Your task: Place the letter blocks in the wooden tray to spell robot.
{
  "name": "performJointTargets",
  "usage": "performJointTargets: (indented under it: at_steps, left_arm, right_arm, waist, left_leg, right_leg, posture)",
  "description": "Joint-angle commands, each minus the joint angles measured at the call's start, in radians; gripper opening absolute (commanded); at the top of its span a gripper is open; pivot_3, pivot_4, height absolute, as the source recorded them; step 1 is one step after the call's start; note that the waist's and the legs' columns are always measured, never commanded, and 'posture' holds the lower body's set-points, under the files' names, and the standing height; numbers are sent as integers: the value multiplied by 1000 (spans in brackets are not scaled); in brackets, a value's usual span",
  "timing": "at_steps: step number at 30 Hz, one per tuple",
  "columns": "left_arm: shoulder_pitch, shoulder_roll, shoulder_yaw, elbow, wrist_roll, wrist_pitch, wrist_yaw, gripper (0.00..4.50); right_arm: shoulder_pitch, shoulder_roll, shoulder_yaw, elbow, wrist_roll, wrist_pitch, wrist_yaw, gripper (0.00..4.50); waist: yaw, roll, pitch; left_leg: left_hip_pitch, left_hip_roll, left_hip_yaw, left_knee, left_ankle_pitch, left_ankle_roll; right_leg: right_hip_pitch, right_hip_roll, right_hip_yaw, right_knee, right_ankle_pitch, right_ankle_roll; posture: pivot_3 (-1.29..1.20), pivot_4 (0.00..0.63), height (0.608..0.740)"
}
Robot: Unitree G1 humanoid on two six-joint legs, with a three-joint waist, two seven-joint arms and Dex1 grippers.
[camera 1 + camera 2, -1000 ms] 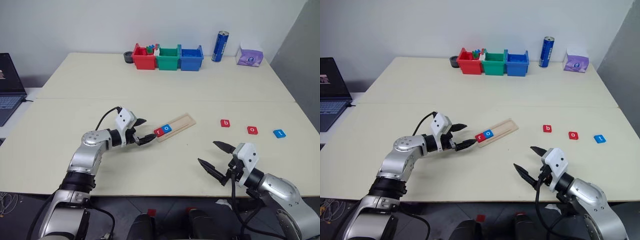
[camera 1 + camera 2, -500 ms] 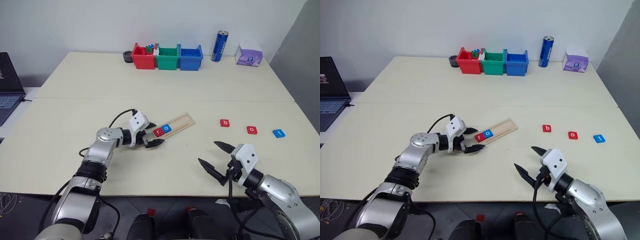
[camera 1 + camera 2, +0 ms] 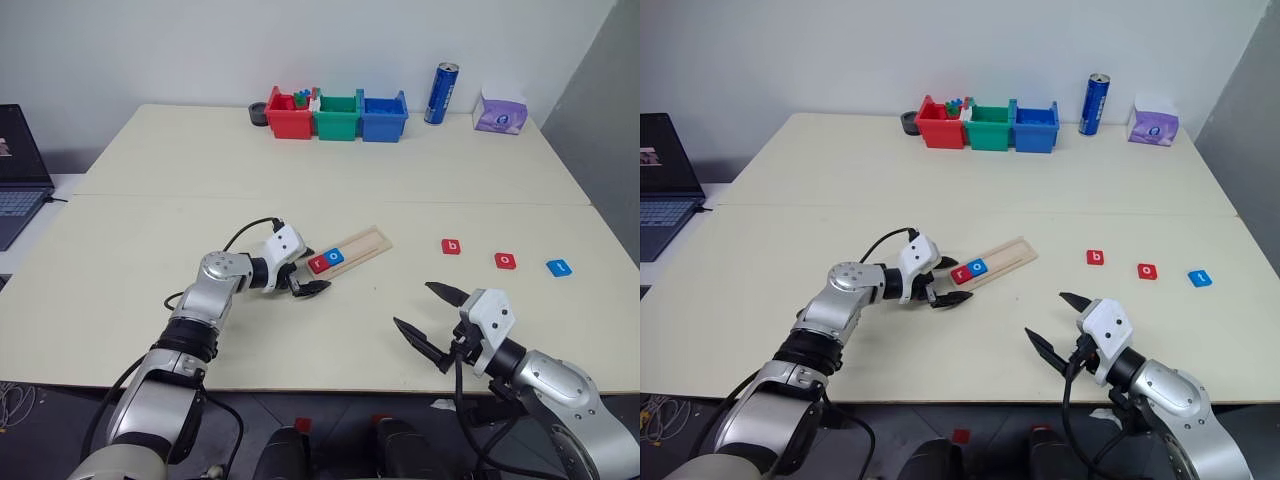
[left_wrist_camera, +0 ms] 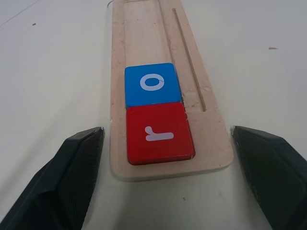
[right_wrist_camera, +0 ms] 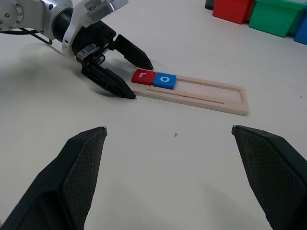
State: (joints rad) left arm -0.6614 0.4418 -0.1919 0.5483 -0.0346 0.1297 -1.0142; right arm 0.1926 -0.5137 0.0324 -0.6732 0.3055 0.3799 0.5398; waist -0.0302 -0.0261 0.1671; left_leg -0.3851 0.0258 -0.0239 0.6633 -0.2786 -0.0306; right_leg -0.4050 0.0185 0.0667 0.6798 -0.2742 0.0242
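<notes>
The wooden tray (image 3: pixel 362 242) lies slantwise at the table's middle. A red letter block "r" (image 4: pixel 159 133) and a blue "o" (image 4: pixel 153 84) sit side by side at its near end. My left gripper (image 3: pixel 312 275) is open, its fingers (image 4: pixel 79 167) standing on either side of that end without gripping it. To the right, loose on the table, lie a red "b" (image 3: pixel 451 246), a red "o" (image 3: pixel 505 260) and a blue "t" (image 3: pixel 559 266). My right gripper (image 3: pixel 414 305) hovers open and empty near the front edge, right of the tray.
Red (image 3: pixel 288 117), green (image 3: pixel 337 117) and blue bins (image 3: pixel 383 117) line the far edge, with a blue can (image 3: pixel 439 93) and a purple tissue pack (image 3: pixel 499 110) to their right. A laptop (image 3: pixel 20 170) sits off the table's left side.
My left gripper has moved right, up to the tray's near end, and its fingers are still as wide apart as before. The right arm has stayed still.
</notes>
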Motion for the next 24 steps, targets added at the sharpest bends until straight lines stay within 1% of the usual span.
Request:
performJointTargets:
  at_steps: [1,2,8,12,17,20,24]
  left_arm:
    - [1,8,-32,-7,39,38,5,3595]
    - [1,10,-36,-9,41,44,1,3413]
    - [12,26,-50,-26,38,49,-33,3395]
    - [54,46,-66,-133,-10,-3,-147,3395]
    - [136,92,-124,-302,-35,-47,-283,3395]
    - [163,98,-155,-366,-31,-63,-310,3395]
    - [157,86,-182,-393,-23,-69,-312,3395]
  right_arm:
    - [-6,2,-6,-46,8,-4,-5,4500]
    - [-8,3,-5,-44,8,-4,-5,4500]
    - [-11,7,-4,-40,7,-4,-5,4500]
    - [22,-24,-41,-60,30,17,20,4500]
    - [152,-122,-144,-121,78,44,91,4500]
    - [244,-167,-246,-132,103,51,135,4500]
    - [334,-198,-329,-130,119,49,179,4500]
  waist:
    - [0,0,0]
    - [0,0,0]
    - [0,0,-1]
    - [0,0,-1]
    - [3,0,-1]
    - [5,0,-1]
    - [4,0,0]
  left_leg:
    - [0,0,0,0,0,0]
    - [0,0,0,0,0,0]
    - [1,0,0,0,0,0]
    - [1,0,0,0,0,0]
    - [-1,1,0,-1,0,0]
    - [-1,1,-1,0,0,0]
    - [-1,1,0,1,0,0]
  right_leg:
    - [0,0,0,0,0,0]
    - [0,0,0,0,0,0]
    - [0,0,0,1,0,0]
    - [0,0,0,0,0,0]
    - [0,-1,1,0,-1,0]
    - [0,-2,1,0,-1,1]
    - [1,-2,1,0,-1,1]
  posture:
    - [0,150,740]
    - [0,150,740]
    - [0,150,740]
    - [0,150,740]
    - [0,150,740]
    - [0,150,740]
    - [0,150,740]
